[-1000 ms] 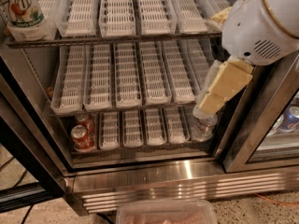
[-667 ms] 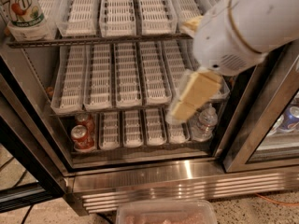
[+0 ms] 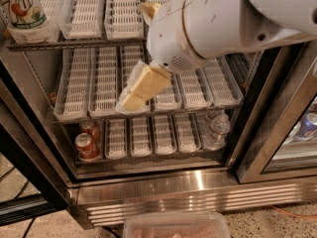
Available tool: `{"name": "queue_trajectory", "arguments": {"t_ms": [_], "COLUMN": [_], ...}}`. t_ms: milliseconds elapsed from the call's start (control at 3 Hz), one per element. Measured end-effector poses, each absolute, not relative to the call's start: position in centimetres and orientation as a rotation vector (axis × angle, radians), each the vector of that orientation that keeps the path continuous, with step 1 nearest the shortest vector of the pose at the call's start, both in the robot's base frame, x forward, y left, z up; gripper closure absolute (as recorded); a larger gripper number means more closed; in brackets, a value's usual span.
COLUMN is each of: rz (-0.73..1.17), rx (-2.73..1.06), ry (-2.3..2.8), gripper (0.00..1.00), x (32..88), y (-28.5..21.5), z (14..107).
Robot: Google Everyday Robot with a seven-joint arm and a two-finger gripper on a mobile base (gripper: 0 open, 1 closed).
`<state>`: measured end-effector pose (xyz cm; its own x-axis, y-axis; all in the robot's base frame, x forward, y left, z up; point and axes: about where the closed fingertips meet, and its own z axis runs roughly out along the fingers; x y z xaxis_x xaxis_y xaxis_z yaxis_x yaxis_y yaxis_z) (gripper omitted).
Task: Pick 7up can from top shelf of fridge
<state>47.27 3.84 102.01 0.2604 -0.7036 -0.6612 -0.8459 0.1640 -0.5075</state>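
Floor: a speckled floor [image 3: 270,223] is spreading along the bottom edge, turning plain tan at the lower left.
Cables: black cables [image 3: 11,172] are trailing across the left floor; an orange cord [image 3: 293,213] is running at the right.
Neighbouring cabinet: a glass-fronted unit [image 3: 297,150] is standing at the right.
End effector: the end effector [image 3: 128,102] is hanging before the open fridge [image 3: 163,187], mid-frame.

Green-white 7up can [image 3: 25,9] (red dot), cream gripper [image 3: 128,100] before middle shelf [image 3: 79,90]

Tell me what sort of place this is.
Probably a shop or canteen drinks corner: a display fridge with ribbed steel base, a 7up can on the top shelf, red soda cans below. The gripper hangs before the middle shelf.
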Motion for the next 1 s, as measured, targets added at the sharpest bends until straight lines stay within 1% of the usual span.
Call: {"name": "queue_trajectory", "arguments": {"t_ms": [333,667,1000], "rz": [0.211,0.211,0.261], "rx": [-1.533,-1.533,-1.47], "ry": [1.346,1.346,1.316], "gripper": [0.0,0.0,0.0], "x": [47.3,47.3,47.5], "y": [7.1,7.1,8.2], "z": [104.8,104.8,105.0]}}
